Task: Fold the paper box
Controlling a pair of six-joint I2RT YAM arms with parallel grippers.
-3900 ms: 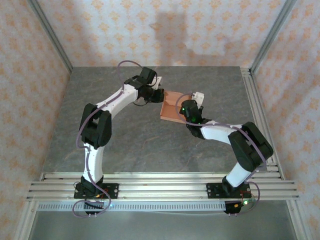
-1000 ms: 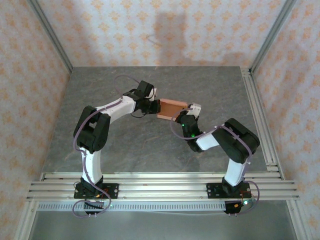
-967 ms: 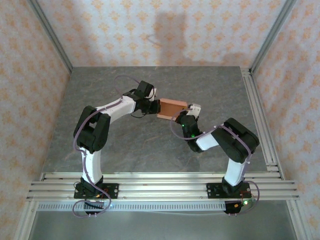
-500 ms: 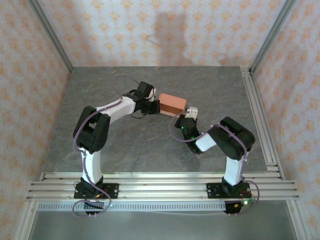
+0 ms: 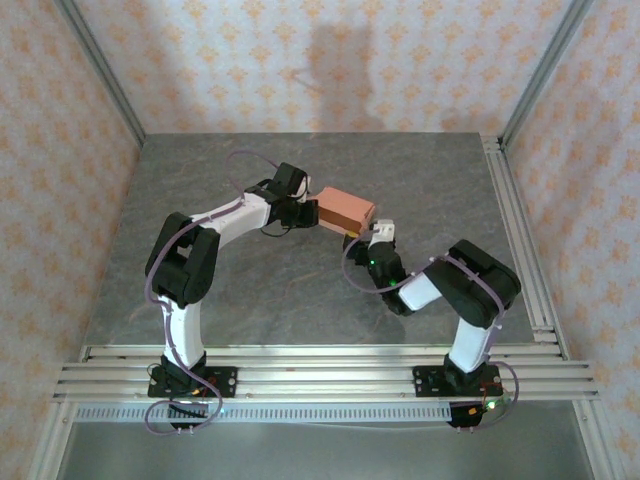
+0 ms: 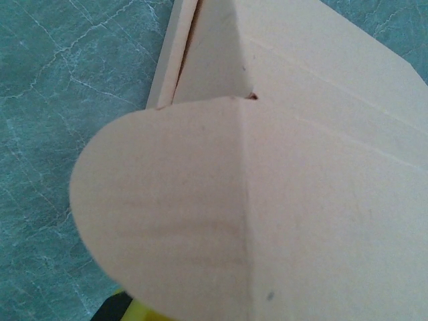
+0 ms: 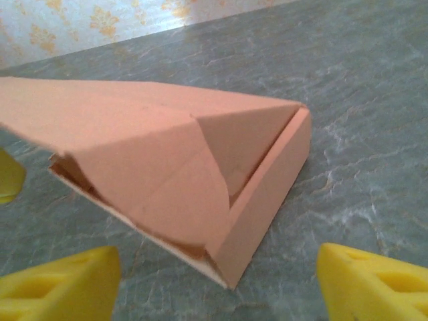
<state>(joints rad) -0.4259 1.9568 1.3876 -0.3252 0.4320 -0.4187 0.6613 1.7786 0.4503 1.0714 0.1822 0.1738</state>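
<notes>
Item 1, paper box [image 5: 344, 207]: plain salmon-orange card, folded into a shallow rectangular form, placed mid-table toward the far half, between the 2 grippers, long axis running left to right. Right-wrist view of paper box [image 7: 200, 154]: tilted wedge, 1 end open, a rounded flap folded across the opening, a straight side wall along the right edge; contact with the surface underneath not determinable. Left-wrist view of paper box [image 6: 287, 167]: very close range, 1 rounded flap with a crease down its side, a small notch at the top of that crease. Item 2, left gripper [image 5: 311, 211]: at the box's left end, jaws together, clamped on the card; sliver of 1 yellow finger [image 6: 131, 309] below the rounded flap. Item 3, right gripper [image 5: 356, 238]: just on the near side of the box's right end; from its own camera, right gripper [image 7: 219, 259] with yellow fingers spread wide apart, the box's near corner between them, touching neither. Item 4, table [image 5: 300, 290]: grey veined stone-look top. Item 5, aluminium rails [image 5: 320, 362]: across the near edge, carrying both arm bases. Item 6, wallpapered walls [image 5: 250, 60]: pale, orange floral motif, on 3 sides.
</notes>
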